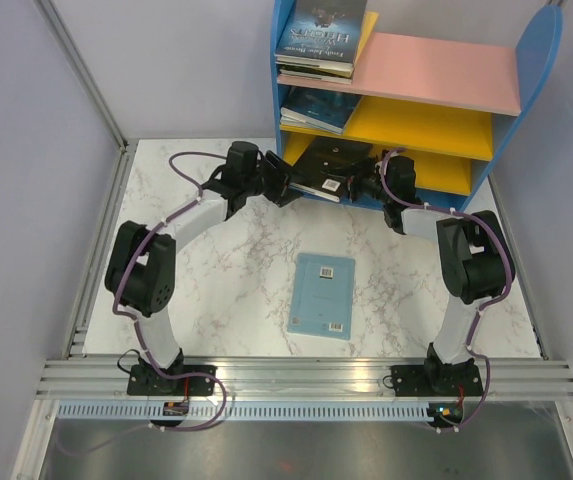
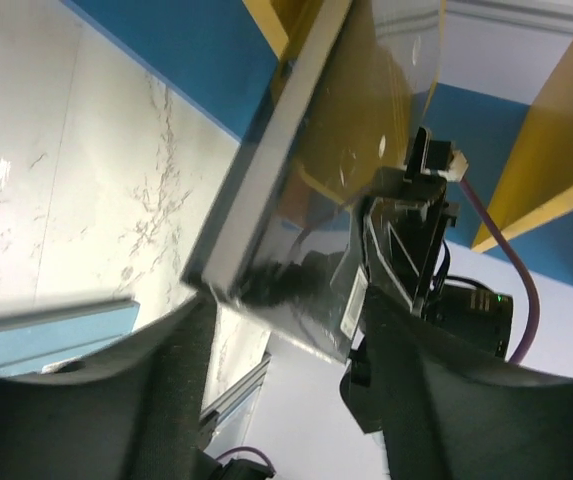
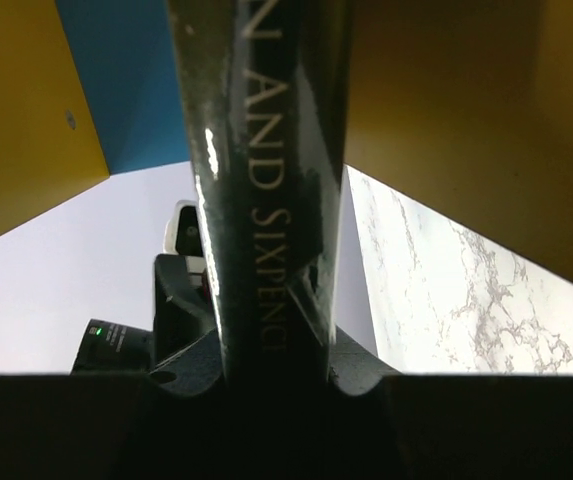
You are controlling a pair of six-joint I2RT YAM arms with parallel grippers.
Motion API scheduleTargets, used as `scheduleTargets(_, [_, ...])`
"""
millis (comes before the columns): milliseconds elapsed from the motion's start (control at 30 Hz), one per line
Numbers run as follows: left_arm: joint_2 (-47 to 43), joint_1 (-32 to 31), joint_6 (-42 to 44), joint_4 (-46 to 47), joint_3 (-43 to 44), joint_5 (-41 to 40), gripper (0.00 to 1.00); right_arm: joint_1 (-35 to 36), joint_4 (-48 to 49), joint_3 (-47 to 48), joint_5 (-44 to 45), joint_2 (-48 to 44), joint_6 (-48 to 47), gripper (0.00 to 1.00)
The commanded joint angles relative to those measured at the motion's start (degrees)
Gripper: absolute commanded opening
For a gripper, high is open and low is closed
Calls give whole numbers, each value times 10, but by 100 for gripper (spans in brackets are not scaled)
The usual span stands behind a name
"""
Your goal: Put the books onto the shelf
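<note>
A black book (image 1: 326, 172) hangs at the mouth of the shelf's (image 1: 531, 60) bottom tier, between my two grippers. My right gripper (image 1: 368, 186) is shut on its spine (image 3: 266, 150), which runs straight up out of the jaws (image 3: 266, 360). My left gripper (image 1: 284, 182) is at the book's opposite end. In the left wrist view its fingers (image 2: 156, 380) stand apart with the book's corner (image 2: 306, 200) at their tips (image 2: 296, 330). A pale blue book (image 1: 322, 293) lies flat on the table. Two dark books (image 1: 316, 40) are stacked on the pink top board, and a teal one (image 1: 316, 105) lies on the middle yellow board.
The shelf stands at the table's back right edge, with its blue side panel (image 2: 196, 60) close to my left gripper. Yellow boards (image 3: 466, 120) lie on both sides of the held book. A metal rail (image 1: 96, 250) borders the marble table on the left.
</note>
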Motion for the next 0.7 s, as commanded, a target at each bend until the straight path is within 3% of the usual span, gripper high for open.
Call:
scheduleTargets(0, [29, 0, -7, 13, 38, -8, 57, -1, 72, 13, -15, -2, 30, 0])
scheduleTargets(233, [52, 0, -22, 71, 53, -25, 27, 2, 105, 15, -24, 11, 51, 0])
scheduleTargets(267, [52, 0, -25, 73, 53, -26, 11, 3, 109, 15, -25, 13, 53, 0])
scheduleTargets(300, [52, 0, -25, 75, 53, -33, 3, 3, 113, 15, -26, 14, 57, 0])
scheduleTargets(333, [53, 0, -26, 77, 52, -36, 2, 2, 120, 14, -29, 15, 59, 1])
scheduleTargets(400, [54, 0, -26, 82, 52, -45, 2, 3, 126, 8, -29, 11, 62, 22])
scheduleTargets(433, [56, 0, -26, 84, 53, -48, 2, 2, 122, 3, -31, 7, 62, 55])
scheduleTargets(467, [58, 0, -26, 86, 53, -53, 2, 3, 120, -8, -32, -4, 59, 66])
scheduleTargets(500, [59, 0, -26, 87, 53, -62, 2, 3, 117, -16, -32, -13, 59, 97])
scheduleTargets(667, [68, 0, -32, 94, 53, -92, 2, 2, 85, -101, -47, -94, 45, 98])
